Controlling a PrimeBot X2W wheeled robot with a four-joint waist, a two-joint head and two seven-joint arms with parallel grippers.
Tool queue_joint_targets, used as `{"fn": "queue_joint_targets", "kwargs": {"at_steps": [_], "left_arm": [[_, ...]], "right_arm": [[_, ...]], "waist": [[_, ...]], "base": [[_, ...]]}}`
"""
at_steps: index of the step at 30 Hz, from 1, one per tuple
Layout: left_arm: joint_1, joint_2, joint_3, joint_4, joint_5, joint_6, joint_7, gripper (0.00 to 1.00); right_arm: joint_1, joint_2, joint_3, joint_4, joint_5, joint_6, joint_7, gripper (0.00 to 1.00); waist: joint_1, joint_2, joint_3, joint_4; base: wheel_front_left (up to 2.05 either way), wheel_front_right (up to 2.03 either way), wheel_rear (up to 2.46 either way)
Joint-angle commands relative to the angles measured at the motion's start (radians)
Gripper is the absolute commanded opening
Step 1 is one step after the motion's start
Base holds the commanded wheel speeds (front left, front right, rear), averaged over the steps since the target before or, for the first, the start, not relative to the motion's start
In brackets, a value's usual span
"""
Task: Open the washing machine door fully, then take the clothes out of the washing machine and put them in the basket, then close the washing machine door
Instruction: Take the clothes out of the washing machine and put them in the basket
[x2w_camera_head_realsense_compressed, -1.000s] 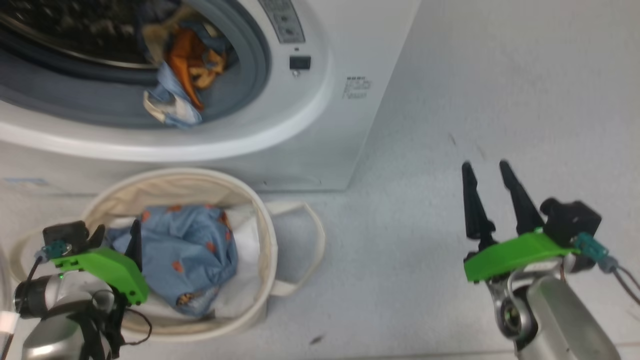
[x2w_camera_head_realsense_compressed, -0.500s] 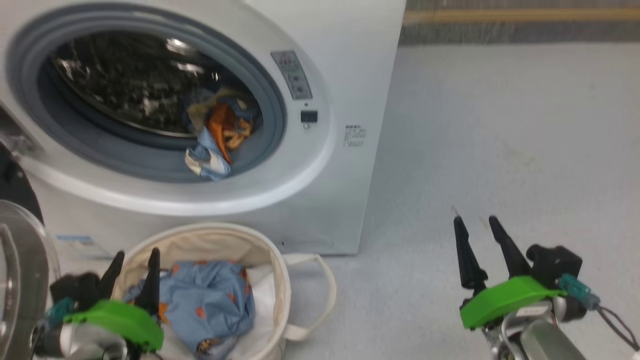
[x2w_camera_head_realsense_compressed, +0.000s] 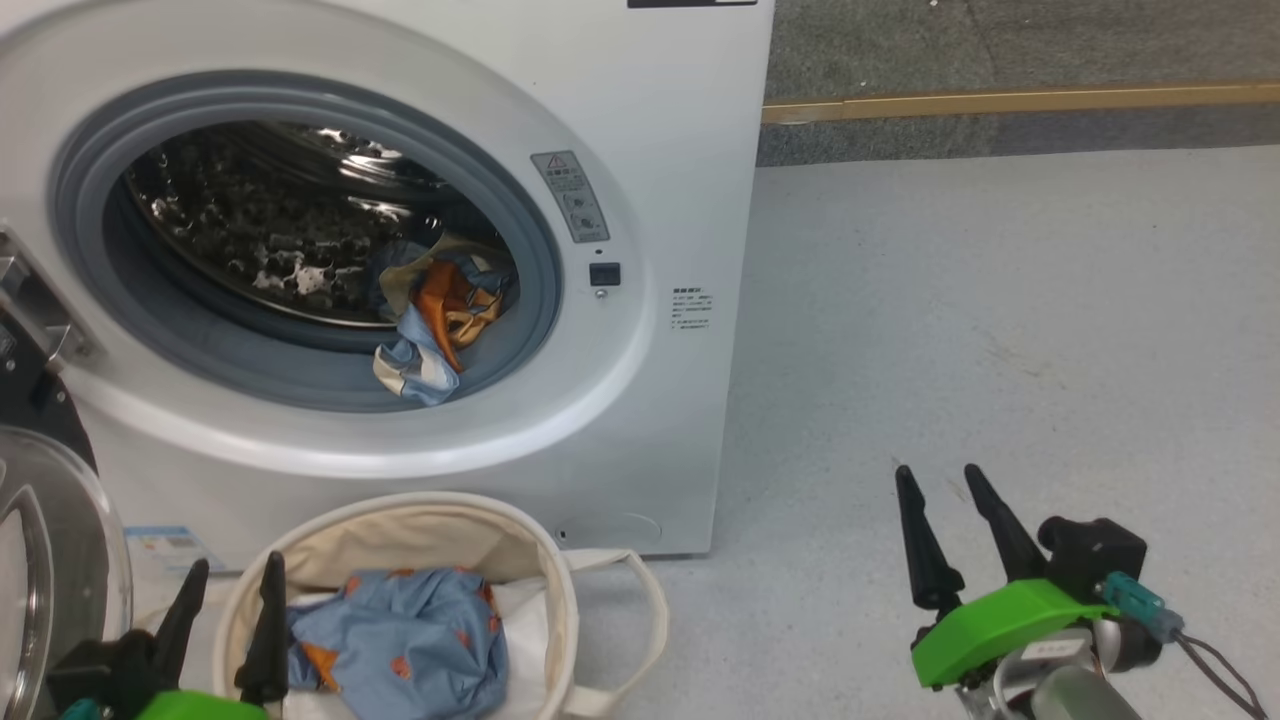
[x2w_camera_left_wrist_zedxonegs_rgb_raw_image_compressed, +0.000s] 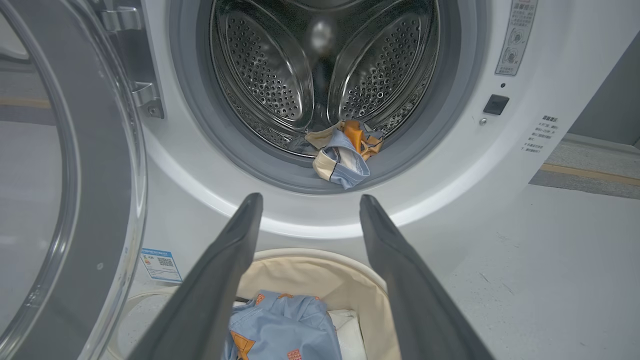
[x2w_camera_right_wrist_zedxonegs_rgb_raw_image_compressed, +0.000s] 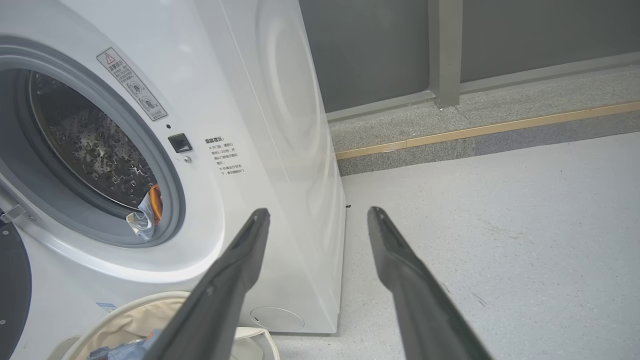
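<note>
The white washing machine stands with its door swung wide to the left. A bundle of blue, cream and orange clothes lies on the grey ring at the drum's lower right lip; the same clothes appear in the left wrist view. Below, the cream basket holds a light blue garment with orange patches. My left gripper hovers open at the basket's left rim, empty. My right gripper stands open over bare floor, right of the machine.
Grey floor stretches right of the machine to a raised kerb with a yellow strip. A white sheet lines the basket's right side. The door's hinge bracket sits at the opening's left edge.
The head camera has tilted upward, so machine, basket and grippers all sit lower in the picture. My left gripper rose and turned to point nearly level at the basket's left rim.
</note>
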Motion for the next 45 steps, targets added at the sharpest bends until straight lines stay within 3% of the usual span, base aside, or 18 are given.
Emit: {"fn": "queue_joint_targets", "kwargs": {"at_steps": [1, 17, 45], "left_arm": [[-0.025, 0.037, 0.044, -0.039, 0.012, 0.008, -0.013, 1.00], [-0.003, 0.049, 0.053, -0.048, -0.007, 0.028, -0.001, 1.00], [-0.055, 0.057, 0.021, 0.003, -0.017, 0.019, 0.001, 1.00]], "right_arm": [[-0.008, -0.003, 0.025, -0.024, 0.005, 0.008, -0.012, 1.00], [-0.014, -0.012, 0.032, -0.019, 0.014, 0.008, -0.012, 1.00], [-0.025, -0.005, 0.029, -0.020, 0.011, 0.008, -0.012, 1.00]], "waist": [[0.0000, -0.0001, -0.004, -0.004], [0.0000, -0.0001, -0.033, -0.020], [0.0000, -0.0001, -0.018, -0.027]], "base": [[0.00, 0.00, 0.00], [0.00, 0.00, 0.00], [0.00, 0.00, 0.00]]}}
